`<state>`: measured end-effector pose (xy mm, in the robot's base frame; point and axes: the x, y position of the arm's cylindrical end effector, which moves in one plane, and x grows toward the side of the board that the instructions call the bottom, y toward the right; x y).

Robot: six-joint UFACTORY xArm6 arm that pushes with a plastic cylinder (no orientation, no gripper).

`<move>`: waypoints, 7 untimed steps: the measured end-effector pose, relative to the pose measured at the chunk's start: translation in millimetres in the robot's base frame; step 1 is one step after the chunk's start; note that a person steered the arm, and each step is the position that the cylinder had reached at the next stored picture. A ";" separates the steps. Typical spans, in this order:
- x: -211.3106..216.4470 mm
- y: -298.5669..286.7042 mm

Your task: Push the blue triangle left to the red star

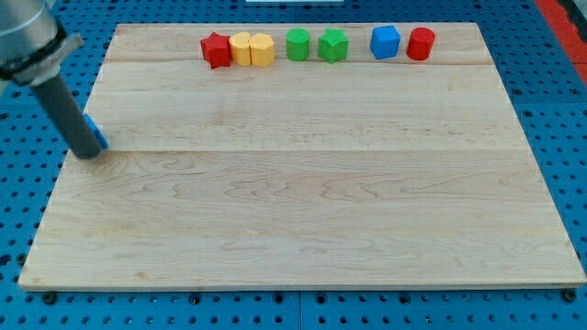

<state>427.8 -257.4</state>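
The red star [215,49] lies near the view's top edge of the wooden board [303,202], at the left end of a row of blocks. A blue block [95,132], probably the blue triangle, lies at the board's left edge and is mostly hidden behind my rod. My tip [89,152] rests on the board at the left edge, touching or just in front of that blue block. The red star is far up and to the right of my tip.
In the top row, right of the red star, lie a yellow heart-like block [251,49], a green cylinder [297,44], a green block [333,45], a blue block [385,41] and a red cylinder [421,43]. Blue pegboard [559,110] surrounds the board.
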 end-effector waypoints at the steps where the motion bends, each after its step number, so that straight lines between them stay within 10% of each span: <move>1: -47.5 9.9; 3: -1.3 -45.2; 5: -86.6 -23.2; 7: -56.5 -6.0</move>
<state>371.2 -263.4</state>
